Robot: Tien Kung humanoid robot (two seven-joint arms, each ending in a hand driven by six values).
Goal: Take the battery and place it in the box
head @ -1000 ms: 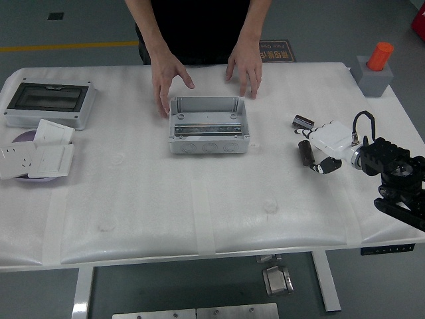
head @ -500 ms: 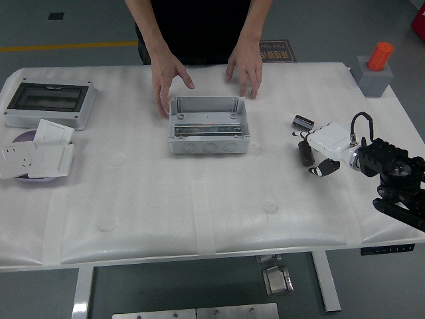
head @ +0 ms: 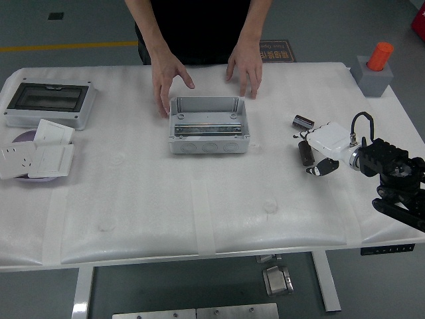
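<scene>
Battery (head: 306, 153) flat on table, right hand (head: 327, 151) over it; finger closure unclear.

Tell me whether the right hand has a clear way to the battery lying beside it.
Probably yes: the right hand is right beside the battery, and nothing lies between them on the table.

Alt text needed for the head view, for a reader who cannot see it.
The robot's right hand reaches over two dark batteries on a white table, right of an open grey box. A person's hands rest behind the box.
</scene>
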